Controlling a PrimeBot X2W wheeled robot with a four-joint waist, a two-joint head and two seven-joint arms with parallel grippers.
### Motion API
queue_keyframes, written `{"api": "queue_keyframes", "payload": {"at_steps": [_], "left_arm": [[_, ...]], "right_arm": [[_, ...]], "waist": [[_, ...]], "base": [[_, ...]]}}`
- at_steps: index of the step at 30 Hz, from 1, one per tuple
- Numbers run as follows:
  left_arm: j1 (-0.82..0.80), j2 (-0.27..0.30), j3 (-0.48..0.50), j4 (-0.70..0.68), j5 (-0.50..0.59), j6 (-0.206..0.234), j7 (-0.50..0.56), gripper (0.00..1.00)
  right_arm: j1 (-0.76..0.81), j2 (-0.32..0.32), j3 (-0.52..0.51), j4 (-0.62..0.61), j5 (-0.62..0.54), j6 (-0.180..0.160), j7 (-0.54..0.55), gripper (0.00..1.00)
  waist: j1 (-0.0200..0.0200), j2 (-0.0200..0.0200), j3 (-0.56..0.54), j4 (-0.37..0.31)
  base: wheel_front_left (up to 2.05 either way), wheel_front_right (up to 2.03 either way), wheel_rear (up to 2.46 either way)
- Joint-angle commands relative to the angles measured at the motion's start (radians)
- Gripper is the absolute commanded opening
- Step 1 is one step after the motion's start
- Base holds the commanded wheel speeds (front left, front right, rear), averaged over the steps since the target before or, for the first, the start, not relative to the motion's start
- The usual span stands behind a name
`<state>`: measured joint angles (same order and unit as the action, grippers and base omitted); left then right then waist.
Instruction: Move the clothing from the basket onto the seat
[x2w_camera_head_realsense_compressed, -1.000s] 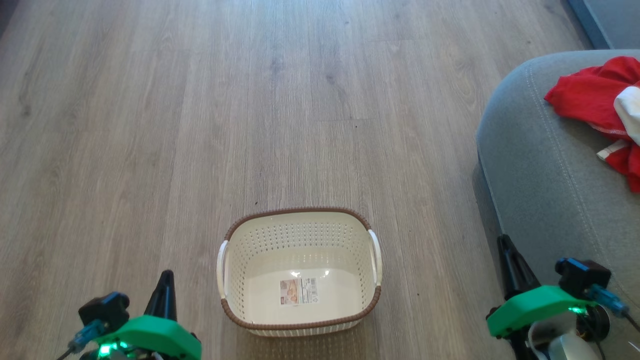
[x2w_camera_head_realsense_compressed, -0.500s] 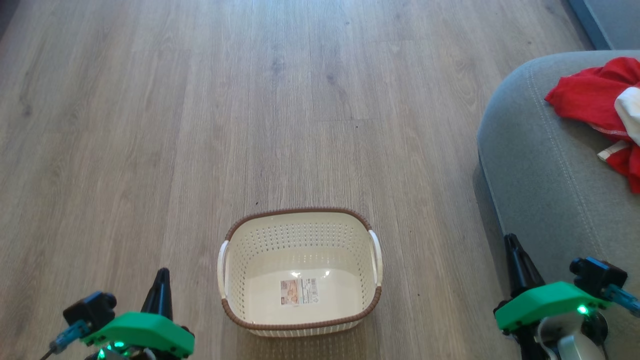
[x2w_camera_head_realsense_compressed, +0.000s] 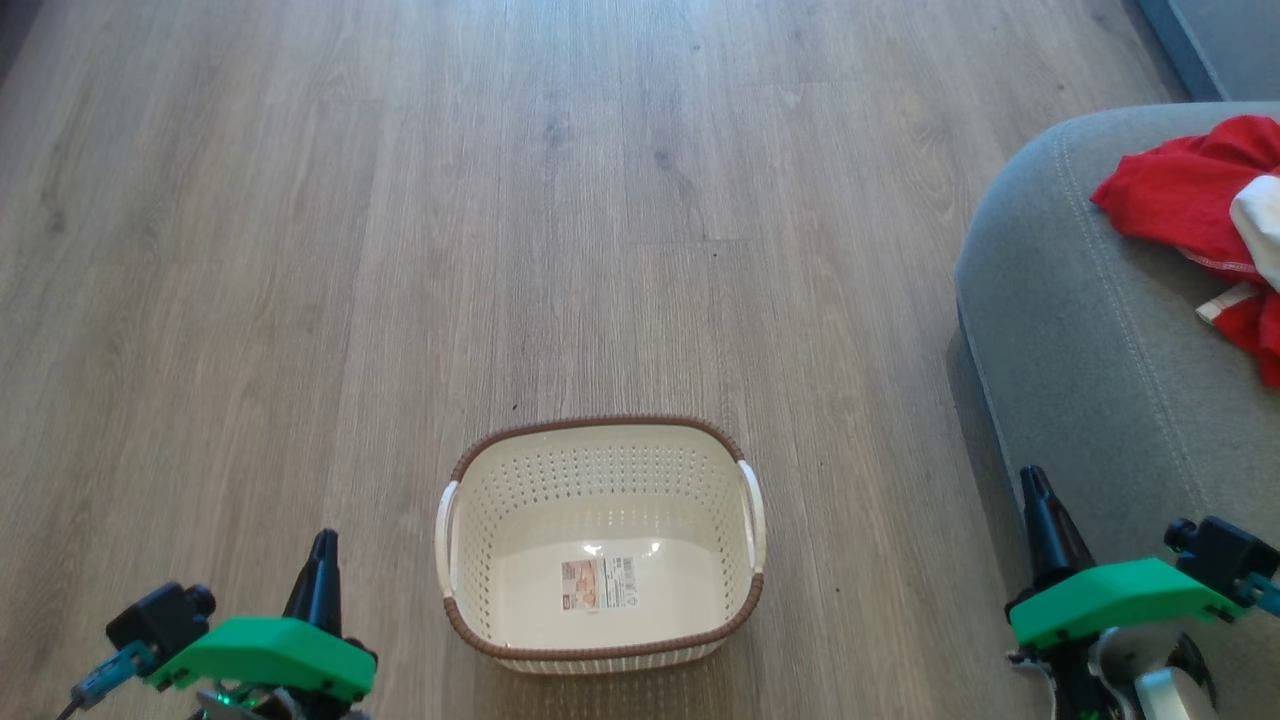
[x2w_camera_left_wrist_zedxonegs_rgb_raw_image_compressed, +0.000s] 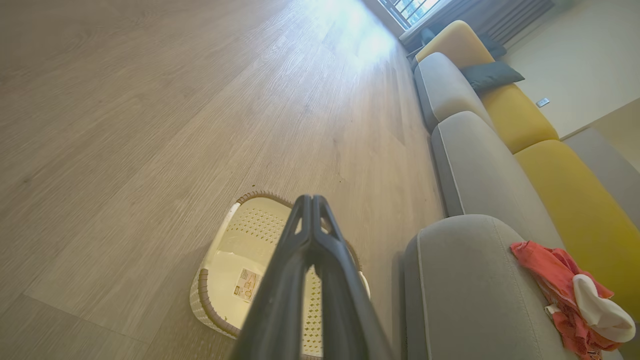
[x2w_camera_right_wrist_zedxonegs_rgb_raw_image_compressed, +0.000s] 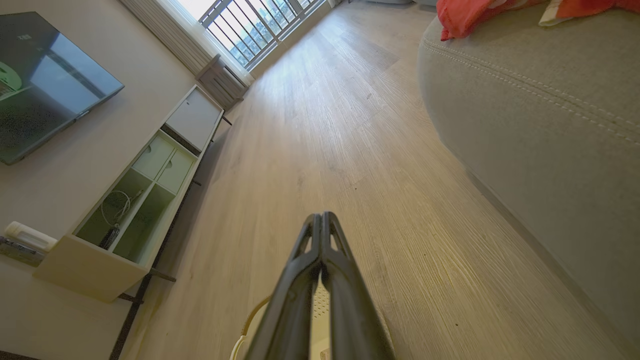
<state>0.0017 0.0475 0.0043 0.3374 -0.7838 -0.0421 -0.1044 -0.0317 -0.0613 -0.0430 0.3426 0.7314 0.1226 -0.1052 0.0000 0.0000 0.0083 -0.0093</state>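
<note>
Since the basket (x2w_camera_head_realsense_compressed: 600, 470) stands on the floor (x2w_camera_head_realsense_compressed: 500, 200) with nothing inside but its label sticker (x2w_camera_head_realsense_compressed: 598, 583), I judge the transfer complete. The clothing (x2w_camera_head_realsense_compressed: 1180, 205) lies heaped on the seat (x2w_camera_head_realsense_compressed: 1080, 340), well apart from the basket. My left pincer (x2w_camera_head_realsense_compressed: 323, 548) and right pincer (x2w_camera_head_realsense_compressed: 1033, 485) hang on either side of the basket, fingers pressed together on nothing, as no garment is left to grasp.

My head camera looks steeply down at the floor (x2w_camera_head_realsense_compressed: 350, 250), basket (x2w_camera_head_realsense_compressed: 600, 470) near below, seat (x2w_camera_head_realsense_compressed: 1090, 350) at right, my left wrist camera angled over both, my right wrist camera low beside the seat, facing the window (x2w_camera_right_wrist_zedxonegs_rgb_raw_image_compressed: 250, 25)
</note>
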Motion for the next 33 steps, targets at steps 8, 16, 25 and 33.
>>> {"api": "queue_keyframes", "payload": {"at_steps": [8,16,25,33], "left_arm": [[-0.058,0.003,0.032,-0.044,-0.096,-0.017,0.026,0.00],[-0.065,0.003,0.043,-0.050,-0.194,-0.027,0.052,0.00],[-0.072,0.003,0.053,-0.057,-0.292,-0.036,0.078,0.00],[-0.078,0.003,0.062,-0.062,-0.380,-0.045,0.101,0.00]], "right_arm": [[-0.052,0.003,-0.006,-0.043,0.104,0.004,0.025,0.00],[-0.056,0.004,-0.015,-0.051,0.208,0.004,0.051,0.00],[-0.059,0.005,-0.024,-0.058,0.312,0.005,0.077,0.00],[-0.062,0.006,-0.032,-0.065,0.405,0.005,0.100,0.00]], "waist": [[0.0000,0.0000,-0.001,0.001],[0.0000,0.0000,-0.001,0.002],[0.0000,0.0000,-0.002,0.003],[0.0000,0.0000,-0.002,0.004]], "base": [[0.00,0.00,0.00],[0.00,0.00,0.00],[0.00,0.00,0.00],[0.00,0.00,0.00]]}}
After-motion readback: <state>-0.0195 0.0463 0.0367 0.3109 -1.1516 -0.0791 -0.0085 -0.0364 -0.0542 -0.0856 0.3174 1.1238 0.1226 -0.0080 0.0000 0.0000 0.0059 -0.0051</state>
